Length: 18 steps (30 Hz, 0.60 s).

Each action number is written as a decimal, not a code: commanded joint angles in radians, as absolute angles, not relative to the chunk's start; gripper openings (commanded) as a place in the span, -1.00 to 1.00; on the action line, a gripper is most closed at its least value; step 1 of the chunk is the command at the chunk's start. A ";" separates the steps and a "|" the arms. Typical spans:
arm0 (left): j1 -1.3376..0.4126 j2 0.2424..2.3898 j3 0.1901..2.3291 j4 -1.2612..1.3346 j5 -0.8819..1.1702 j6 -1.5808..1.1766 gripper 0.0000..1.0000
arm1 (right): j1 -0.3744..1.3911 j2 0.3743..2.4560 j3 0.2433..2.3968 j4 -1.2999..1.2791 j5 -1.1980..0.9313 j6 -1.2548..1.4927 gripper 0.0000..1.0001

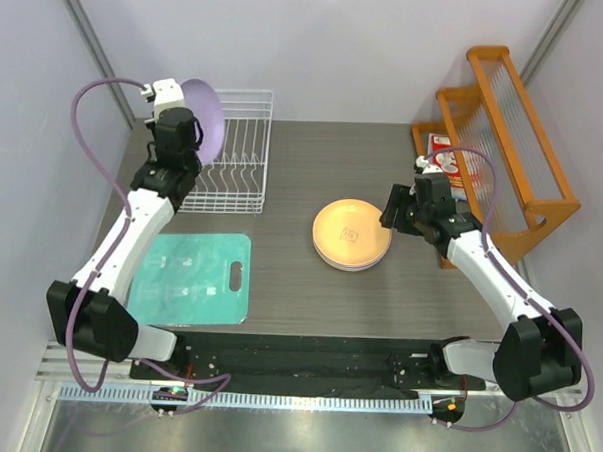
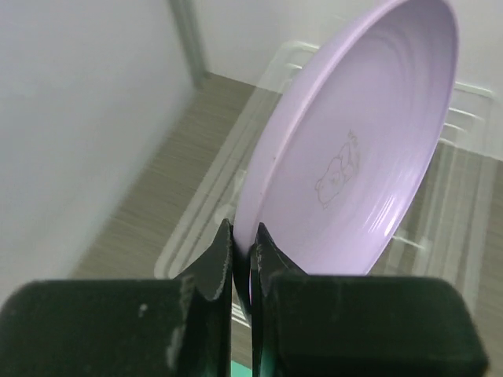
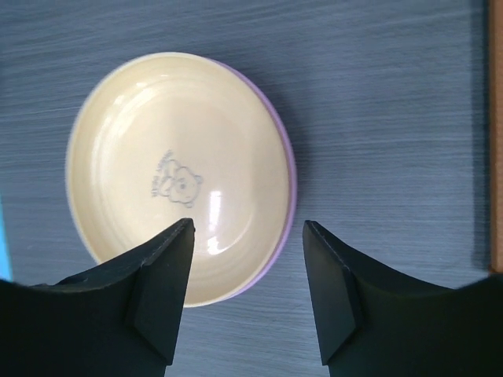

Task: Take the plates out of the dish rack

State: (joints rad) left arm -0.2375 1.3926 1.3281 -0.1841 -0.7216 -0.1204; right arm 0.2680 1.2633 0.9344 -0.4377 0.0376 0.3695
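Note:
My left gripper (image 2: 242,229) is shut on the rim of a lavender plate (image 2: 354,149), which stands on edge and tilted above the white wire dish rack (image 1: 239,178) at the back left. From above, the lavender plate (image 1: 204,117) hangs over the rack's left end. No other plate shows in the rack. A stack of plates (image 1: 351,233) with a yellow one on top lies flat in the table's middle. My right gripper (image 3: 247,228) hovers open above the right edge of that yellow plate (image 3: 173,173), nothing between its fingers; a lavender rim (image 3: 289,165) shows beneath it.
A teal cutting mat (image 1: 194,276) lies on the front left of the table. An orange wooden shelf rack (image 1: 505,145) stands at the back right, with a small red and white box (image 1: 443,157) beside it. Grey walls close the back and both sides.

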 commanded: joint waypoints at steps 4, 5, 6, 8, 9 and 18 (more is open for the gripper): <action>-0.275 1.324 1.241 -0.272 -0.076 -0.532 -1.00 | 0.270 1.149 0.908 -0.232 -0.267 0.445 0.41; -0.287 1.325 1.238 -0.272 -0.063 -0.541 -1.00 | 0.270 1.141 0.904 -0.186 -0.282 0.460 0.46; -0.319 1.328 1.233 -0.272 -0.058 -0.549 -1.00 | 0.271 1.141 0.897 -0.163 -0.302 0.474 0.48; -0.351 1.333 1.221 -0.272 -0.029 -0.572 -1.00 | 0.273 1.144 0.896 -0.114 -0.347 0.503 0.53; -0.385 1.335 1.216 -0.270 -0.020 -0.580 -1.00 | 0.273 1.155 0.897 -0.101 -0.359 0.508 0.54; -0.541 1.344 1.164 -0.229 -0.028 -0.646 -1.00 | 0.299 1.233 0.900 -0.032 -0.379 0.538 0.56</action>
State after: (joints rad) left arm -0.4938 1.3487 1.1648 -0.3027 -0.0547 -0.5919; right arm 0.2840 1.2072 0.8989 -0.1120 -0.3447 0.5110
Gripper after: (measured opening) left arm 0.044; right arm 0.781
